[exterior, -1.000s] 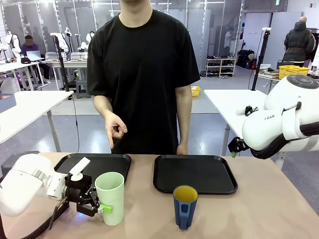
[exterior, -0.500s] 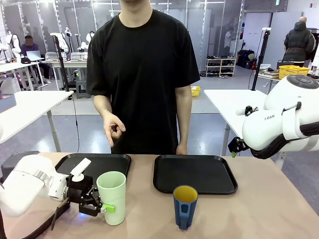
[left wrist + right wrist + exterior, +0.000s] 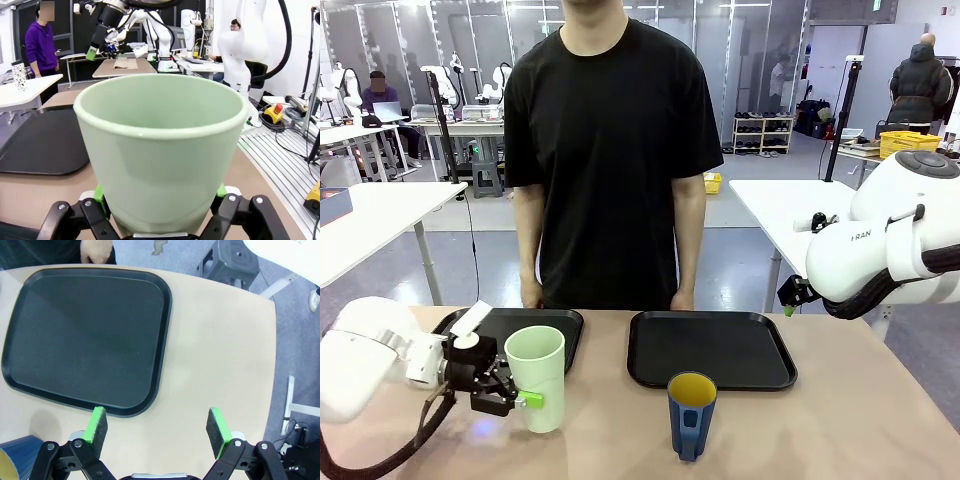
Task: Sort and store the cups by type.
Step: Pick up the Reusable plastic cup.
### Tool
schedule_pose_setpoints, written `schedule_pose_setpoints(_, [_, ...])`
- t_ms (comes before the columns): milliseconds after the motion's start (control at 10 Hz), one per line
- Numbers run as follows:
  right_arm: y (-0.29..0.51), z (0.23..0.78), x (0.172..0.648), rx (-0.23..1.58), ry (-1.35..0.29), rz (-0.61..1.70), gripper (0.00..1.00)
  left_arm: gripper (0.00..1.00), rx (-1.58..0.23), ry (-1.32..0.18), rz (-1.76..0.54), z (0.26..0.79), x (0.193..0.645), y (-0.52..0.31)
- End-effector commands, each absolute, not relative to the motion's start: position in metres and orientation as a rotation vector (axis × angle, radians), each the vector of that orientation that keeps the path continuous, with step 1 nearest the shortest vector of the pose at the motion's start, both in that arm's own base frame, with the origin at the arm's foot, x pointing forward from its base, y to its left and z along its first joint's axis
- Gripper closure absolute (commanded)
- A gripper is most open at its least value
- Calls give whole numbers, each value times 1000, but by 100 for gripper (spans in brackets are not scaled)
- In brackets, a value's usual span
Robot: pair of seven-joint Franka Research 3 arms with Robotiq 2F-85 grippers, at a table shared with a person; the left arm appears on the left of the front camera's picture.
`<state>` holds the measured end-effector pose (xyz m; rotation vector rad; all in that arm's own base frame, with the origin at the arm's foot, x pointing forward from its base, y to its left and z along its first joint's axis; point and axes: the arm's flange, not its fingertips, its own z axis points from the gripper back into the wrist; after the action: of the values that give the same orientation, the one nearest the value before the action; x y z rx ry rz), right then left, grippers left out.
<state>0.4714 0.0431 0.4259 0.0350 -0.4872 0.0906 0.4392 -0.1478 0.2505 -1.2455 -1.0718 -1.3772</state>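
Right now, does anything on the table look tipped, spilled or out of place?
Nothing stands out. The green tumbler stands upright in the left claw, beside the left tray. The blue mug stands upright on the table before the right tray. Both trays lie flat, no spills. The right claw is open.

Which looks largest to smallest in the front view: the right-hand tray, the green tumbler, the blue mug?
Largest: right-hand tray.
Next: green tumbler.
Smallest: blue mug; both cups stand about equally near.
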Motion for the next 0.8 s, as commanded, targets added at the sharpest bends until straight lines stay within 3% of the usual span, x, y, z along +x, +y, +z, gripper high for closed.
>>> schedule_pose_setpoints(0, [42,425,473,24,-489,100,0,45,-1226,-1180,-1377,263,417,-130])
schedule_pose_setpoints(400, [42,425,473,24,-489,100,0,45,-1173,-1235,-1363,284,414,-101])
schedule_pose_setpoints(500, [42,425,473,24,-489,100,0,45,-1191,-1166,-1356,290,426,-112])
schedule_pose_setpoints(700, [42,425,473,24,-489,100,0,45,-1191,-1166,-1356,290,426,-112])
